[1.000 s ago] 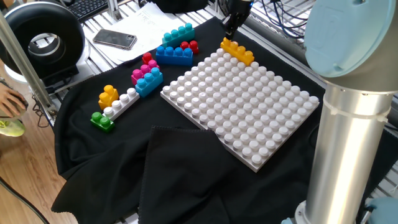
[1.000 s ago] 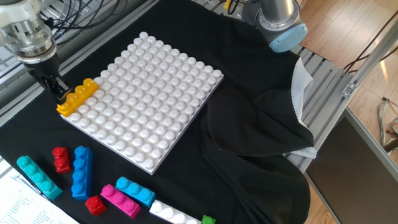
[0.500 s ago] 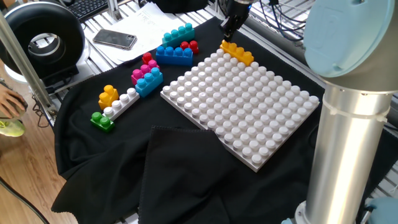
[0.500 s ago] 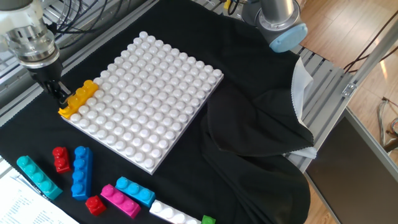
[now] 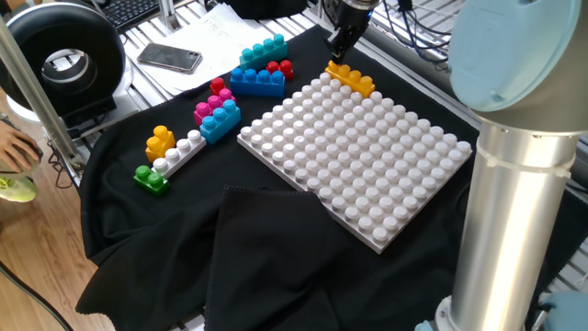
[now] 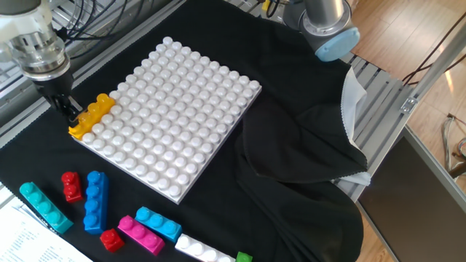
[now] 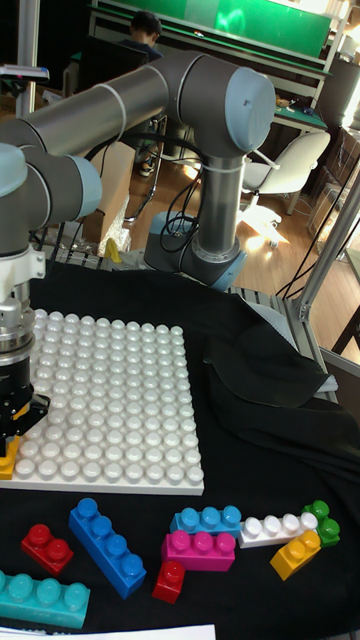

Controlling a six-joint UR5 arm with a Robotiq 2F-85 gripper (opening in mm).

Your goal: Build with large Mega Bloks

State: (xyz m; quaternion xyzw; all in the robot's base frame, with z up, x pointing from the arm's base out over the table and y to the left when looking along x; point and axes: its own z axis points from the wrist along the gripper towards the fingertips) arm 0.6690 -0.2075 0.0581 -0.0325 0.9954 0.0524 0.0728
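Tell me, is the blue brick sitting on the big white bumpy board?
No, the long blue brick lies on the black cloth, off the white board; only the orange-yellow brick is on it.

A black cloth (image 5: 276, 248) covers a metal-slatted table (image 6: 378, 80) standing on a wood floor (image 6: 408, 36), with a smartphone (image 5: 170, 58), keyboard (image 5: 129, 11) and papers (image 5: 216, 32) at its far edge, and a white office chair (image 7: 290, 165) and green wall panel (image 7: 260, 18) behind.
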